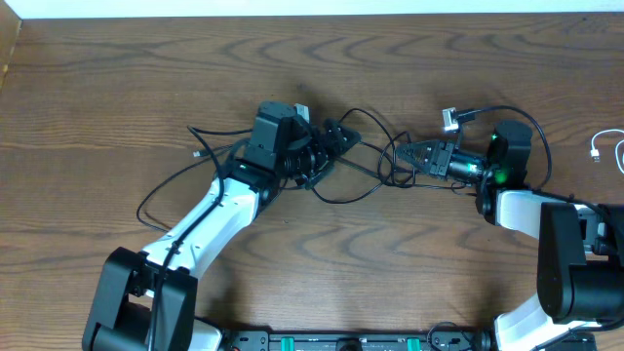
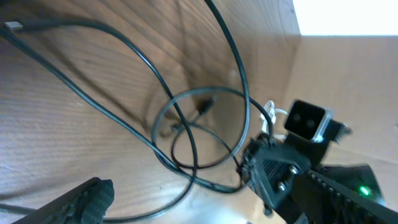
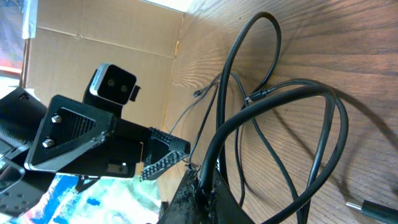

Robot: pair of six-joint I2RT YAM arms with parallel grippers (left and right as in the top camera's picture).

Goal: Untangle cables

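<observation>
Found the left gripper (image 1: 339, 156) spread wide, nothing between its fingers, at the 9 o'clock side of the tangle. Found the right gripper (image 1: 404, 154) clamped shut on one of the black cables (image 1: 378, 168), at the tangle's 3 o'clock side, fingertips pointing toward 9 o'clock. Saw the two grippers facing each other near the middle of the table (image 1: 312, 58), close but apart.

Saw the black cables lying looped and crossed over one another between and around both grippers. Traced one long strand sweeping out toward 8 o'clock past the left arm, and the right arm's own camera cable arcing toward 2 o'clock around the right wrist. Spotted the right arm's silver wrist camera just at 1 o'clock from the right gripper. From the right wrist view, watched the held strand rise out of the closed fingertips and bend into a wide loop across the tabletop.

Noted the white cable (image 1: 597, 148) well apart from the tangle, at the table's 3 o'clock edge, partly cut off by the frame.
</observation>
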